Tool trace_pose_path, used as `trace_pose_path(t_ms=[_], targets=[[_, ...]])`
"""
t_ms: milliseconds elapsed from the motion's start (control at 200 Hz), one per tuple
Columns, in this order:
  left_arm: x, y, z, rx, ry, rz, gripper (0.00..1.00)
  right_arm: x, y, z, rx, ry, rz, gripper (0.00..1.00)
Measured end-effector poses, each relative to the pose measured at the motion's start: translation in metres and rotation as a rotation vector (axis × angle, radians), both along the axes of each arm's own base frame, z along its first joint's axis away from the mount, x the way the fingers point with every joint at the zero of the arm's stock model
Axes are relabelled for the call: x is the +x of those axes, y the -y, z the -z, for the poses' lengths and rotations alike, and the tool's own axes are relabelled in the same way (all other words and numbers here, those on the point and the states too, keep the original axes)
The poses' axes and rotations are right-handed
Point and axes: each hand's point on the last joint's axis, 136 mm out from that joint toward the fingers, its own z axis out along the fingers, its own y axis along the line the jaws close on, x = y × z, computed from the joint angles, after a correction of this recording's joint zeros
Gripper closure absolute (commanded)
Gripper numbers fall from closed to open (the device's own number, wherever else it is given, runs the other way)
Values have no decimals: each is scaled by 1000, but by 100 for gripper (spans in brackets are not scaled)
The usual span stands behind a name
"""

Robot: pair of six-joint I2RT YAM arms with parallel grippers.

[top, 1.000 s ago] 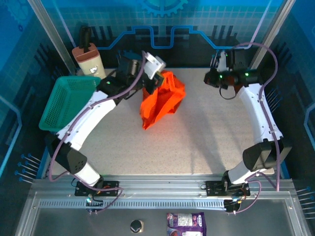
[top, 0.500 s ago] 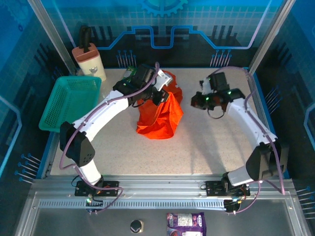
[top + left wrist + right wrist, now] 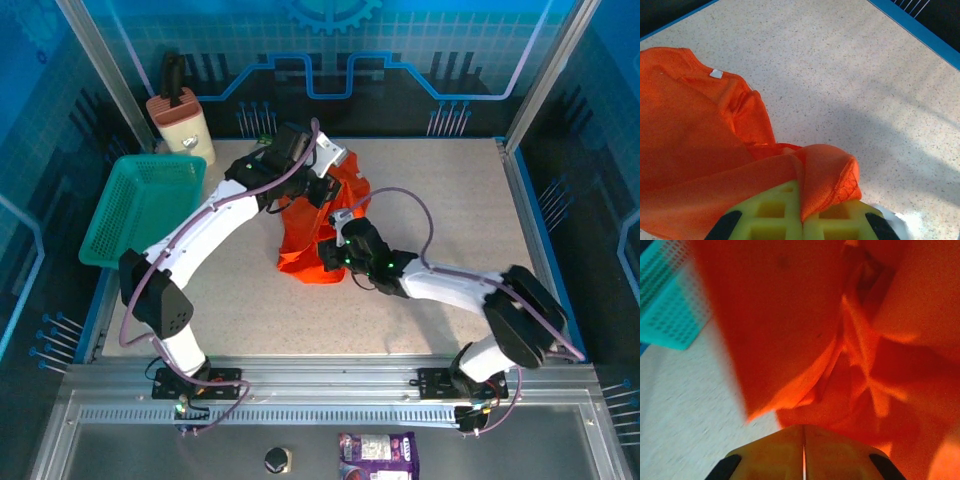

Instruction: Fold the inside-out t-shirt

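The inside-out t-shirt (image 3: pixel 322 215) is bright orange-red and hangs bunched from my left gripper (image 3: pixel 326 182), its lower end crumpled on the table. In the left wrist view the yellow jaws of the left gripper (image 3: pixel 802 212) are shut on a hemmed fold of the t-shirt (image 3: pixel 695 135), and a small white tag shows near the collar. My right gripper (image 3: pixel 334 252) lies low against the shirt's lower right side. In the right wrist view the right gripper (image 3: pixel 804 442) is shut, nothing between its pads, with the t-shirt (image 3: pixel 855 340) folds just ahead of its tips.
A teal mesh basket (image 3: pixel 135 210) stands at the left edge, also the teal basket (image 3: pixel 667 300) beyond the cloth. A beige container with a black handle (image 3: pixel 180 120) stands at the back left. The speckled table (image 3: pixel 440 200) is bare to the right.
The right arm has swung from the back right down to the shirt's lower part. The left arm lowered the hanging shirt, and its bottom now rests on the table.
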Motion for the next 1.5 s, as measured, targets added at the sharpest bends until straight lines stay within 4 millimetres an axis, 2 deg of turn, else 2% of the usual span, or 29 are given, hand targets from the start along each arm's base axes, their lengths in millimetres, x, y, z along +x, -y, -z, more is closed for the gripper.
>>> trace_pose_path(t_ms=[75, 140, 225, 295, 430, 510, 625, 630, 720, 790, 851, 976, 1096, 1191, 1291, 1396, 1501], targets=[[-2, -1, -1, -2, -8, -4, 100, 22, -3, 17, -30, 34, 56, 93], [-7, -2, -6, -9, -8, 2, 100, 43, -6, 23, -39, 71, 108, 93], [-16, -4, -20, -33, 7, 15, 100, 68, -5, 23, -35, 118, 172, 93], [-26, -7, -35, -59, 25, 31, 100, 89, 4, 19, -26, 151, 231, 94], [-44, -11, -60, -105, 55, 61, 100, 127, 55, 6, -27, 188, 382, 94], [-52, -11, -69, -127, 62, 81, 100, 142, 102, -2, -33, 181, 489, 96], [-61, -8, -73, -161, 48, 114, 100, 141, 175, -25, -18, 169, 632, 96], [-62, -7, -74, -165, 45, 116, 100, 139, 182, -27, -17, 168, 645, 96], [-69, -3, -76, -199, 22, 146, 100, 120, 230, -36, -13, 149, 734, 96], [-73, 1, -77, -223, 2, 164, 100, 100, 256, -35, -18, 116, 783, 95], [-74, 3, -76, -237, -12, 172, 100, 82, 268, -28, -27, 76, 796, 94], [-68, 9, -63, -255, -60, 152, 100, 53, 260, -16, -23, -21, 730, 86], [-57, 18, -36, -268, -138, 125, 100, 34, 243, -5, 2, -132, 639, 80], [-50, 23, -16, -265, -195, 99, 100, 16, 222, 12, -7, -233, 548, 76], [-46, 25, -12, -276, -207, 89, 100, -1, 194, 28, -38, -326, 441, 70], [-44, 27, -16, -292, -199, 83, 100, -3, 169, 38, -83, -396, 359, 65], [-42, 26, -16, -293, -196, 72, 100, 9, 153, 48, -139, -446, 333, 62]])
